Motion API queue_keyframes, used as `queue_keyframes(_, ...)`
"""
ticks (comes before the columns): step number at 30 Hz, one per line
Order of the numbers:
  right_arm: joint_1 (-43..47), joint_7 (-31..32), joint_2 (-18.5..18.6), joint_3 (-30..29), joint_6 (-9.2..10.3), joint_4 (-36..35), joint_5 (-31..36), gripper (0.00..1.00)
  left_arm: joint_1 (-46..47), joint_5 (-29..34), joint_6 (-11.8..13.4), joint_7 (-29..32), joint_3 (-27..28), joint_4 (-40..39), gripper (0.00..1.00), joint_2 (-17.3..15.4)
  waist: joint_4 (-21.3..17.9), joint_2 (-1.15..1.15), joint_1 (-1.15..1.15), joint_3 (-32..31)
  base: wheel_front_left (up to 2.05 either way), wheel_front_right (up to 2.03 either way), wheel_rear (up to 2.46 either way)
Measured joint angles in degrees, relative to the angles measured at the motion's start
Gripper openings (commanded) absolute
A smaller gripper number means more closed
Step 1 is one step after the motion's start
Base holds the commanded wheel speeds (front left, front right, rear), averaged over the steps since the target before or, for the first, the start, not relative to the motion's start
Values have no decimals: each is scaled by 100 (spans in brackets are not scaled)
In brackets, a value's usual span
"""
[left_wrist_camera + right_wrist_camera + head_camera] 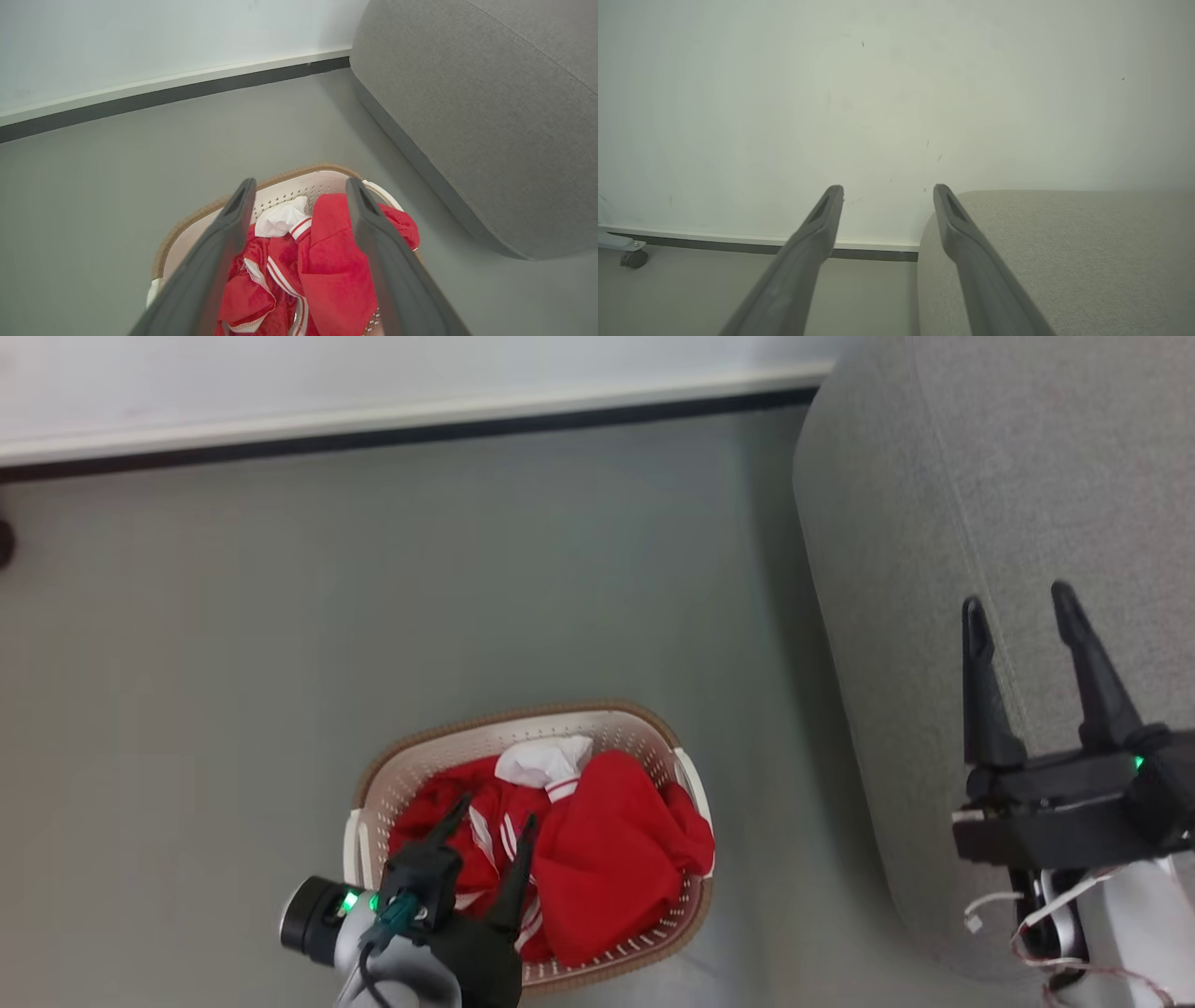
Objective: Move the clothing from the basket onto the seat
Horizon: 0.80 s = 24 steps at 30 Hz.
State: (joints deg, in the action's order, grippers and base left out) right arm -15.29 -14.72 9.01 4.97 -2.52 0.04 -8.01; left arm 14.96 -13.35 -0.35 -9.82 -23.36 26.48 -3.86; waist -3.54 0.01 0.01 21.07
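Item: red sports clothing [607, 849], heaped inside the laundry basket [523, 714]; no piece lifted out yet.
My left gripper [493, 815]: fingers apart, empty, over the basket's near side, above the white-striped folds.
My right gripper [1018, 597]: fingers apart, empty, well right of the basket, over the grey sofa [934, 523].
Handling note: I should sink into a thick fold, clear of the basket's wall, before closing.

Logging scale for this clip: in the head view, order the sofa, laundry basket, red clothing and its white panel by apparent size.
Largest first:
grey sofa
laundry basket
red clothing inside it
white panel
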Motion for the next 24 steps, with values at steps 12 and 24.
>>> queue_keyframes(12, -943, 0, 32, -4, -35, -177, 11, 100, 937, 86, -23, 204, -311, 772, 100, 78, -237, 0, 0, 915, 0, 0, 0)
queue_keyframes(24, -1700, 0, 58, -160, -31, -380, 7, 100, 1845, 331, -76, 321, -769, 1266, 100, 114, -355, 0, 0, 1834, 0, 0, 0)
